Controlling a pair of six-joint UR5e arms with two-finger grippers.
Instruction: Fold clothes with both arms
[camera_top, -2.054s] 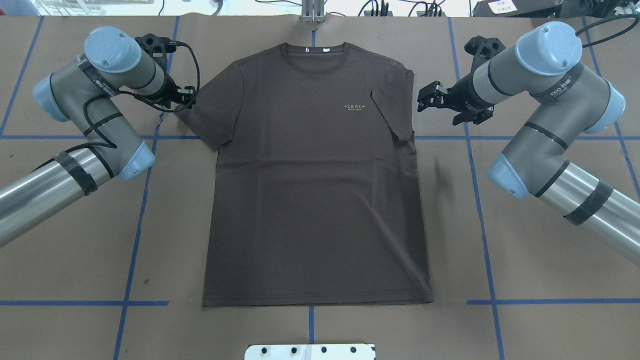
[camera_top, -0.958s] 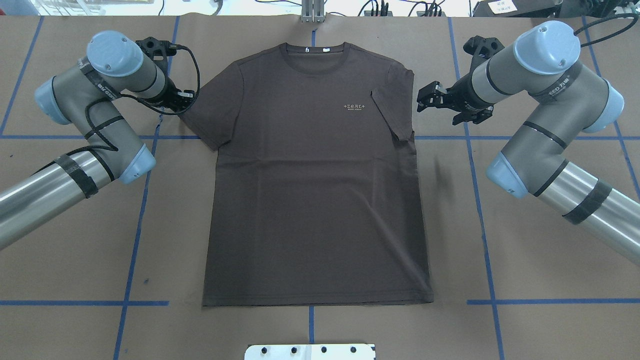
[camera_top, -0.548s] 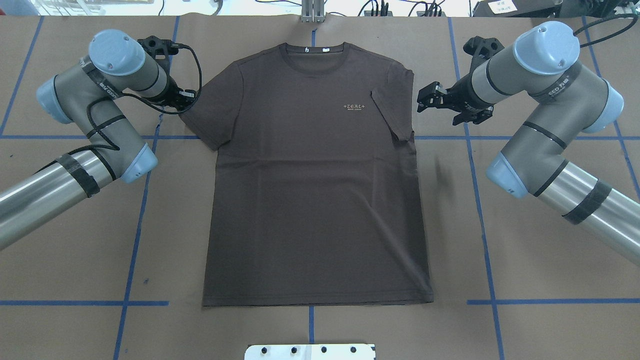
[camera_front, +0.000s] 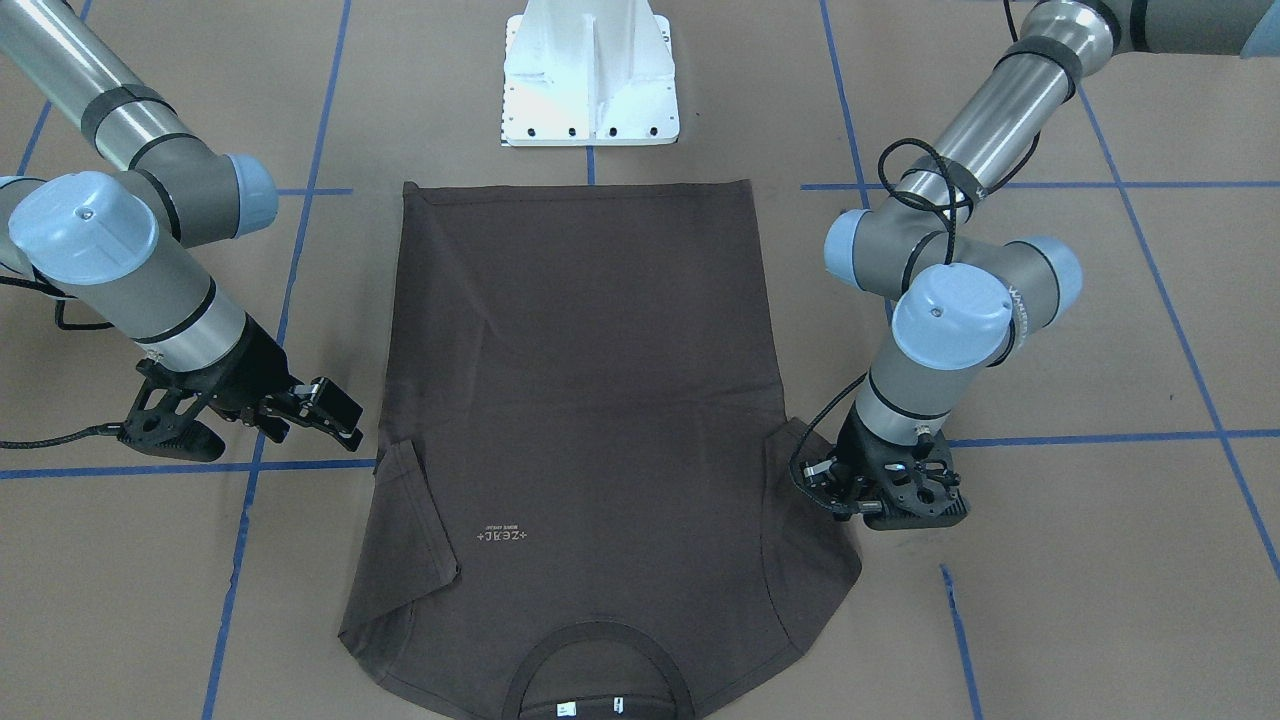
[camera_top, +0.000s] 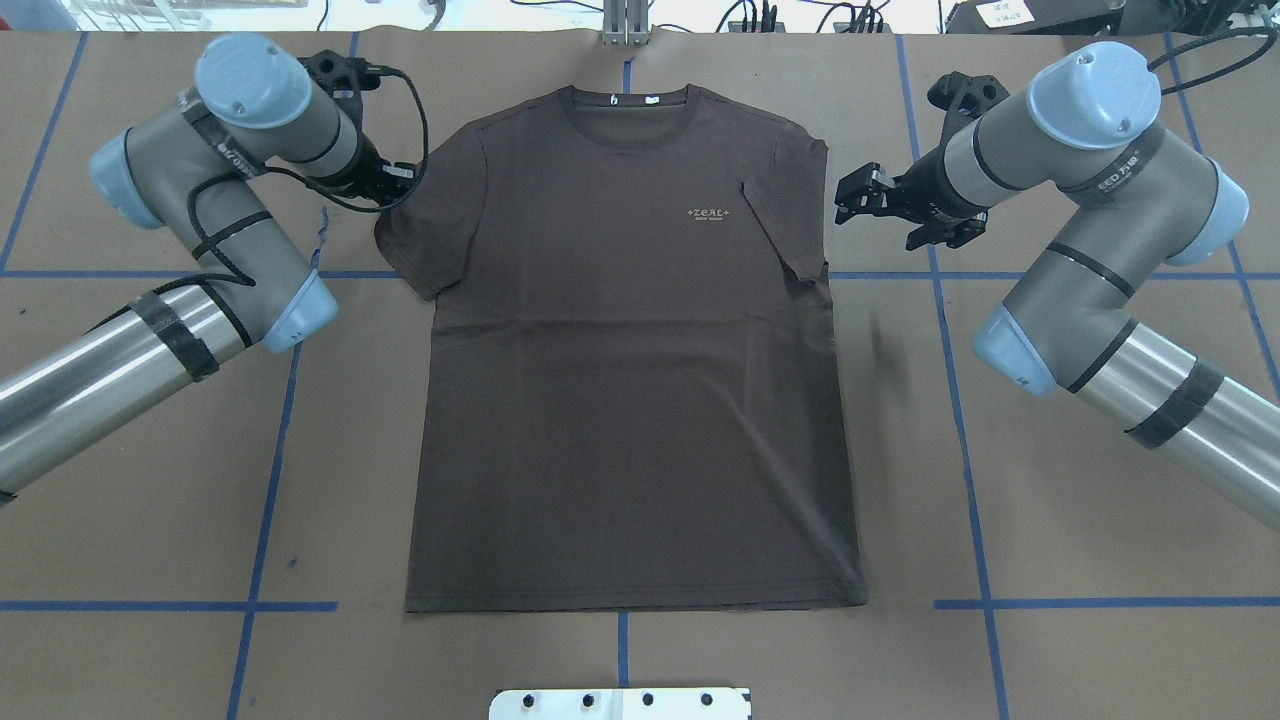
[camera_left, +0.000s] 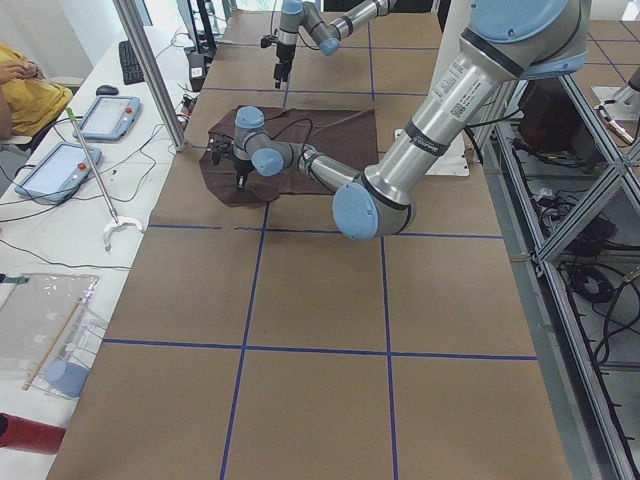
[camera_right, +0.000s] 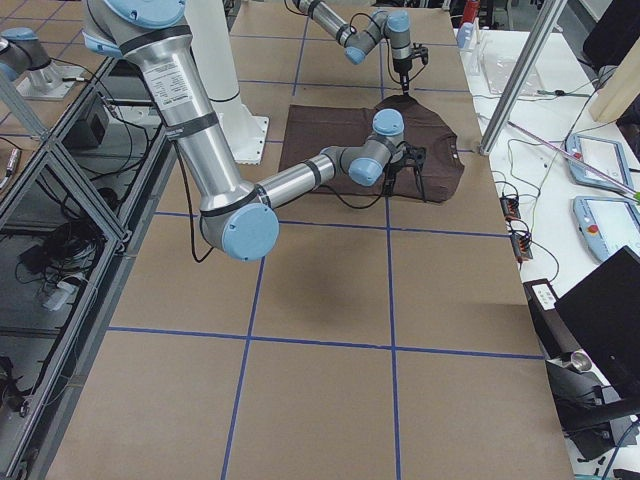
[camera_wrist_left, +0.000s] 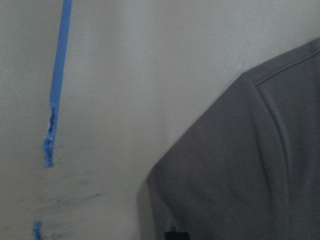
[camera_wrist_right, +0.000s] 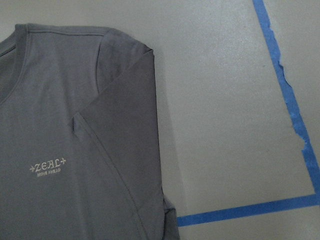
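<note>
The dark brown T-shirt (camera_top: 630, 400) lies flat on the brown table, collar (camera_top: 625, 105) at the far edge, but at the bottom in the front view (camera_front: 590, 350). Its sleeve on my right side is folded in over the chest beside the pale logo (camera_top: 711, 214). My left gripper (camera_top: 393, 190) is down at the tip of the other sleeve (camera_wrist_left: 240, 165) and shut on its edge (camera_front: 825, 480). My right gripper (camera_top: 848, 200) is open and empty, hovering just off the shirt's right edge (camera_front: 335, 410); its wrist view shows the folded sleeve (camera_wrist_right: 125, 115).
Blue tape lines (camera_top: 270, 470) grid the table. The white metal base block (camera_front: 590, 80) stands just behind the shirt's hem. A side bench with tablets (camera_left: 100, 115) and an upright pole (camera_left: 150, 70) lies beyond the collar end.
My left gripper has moved right and slightly away from me, dragging the left sleeve tip inward with it. The right arm and the rest of the shirt have stayed put.
</note>
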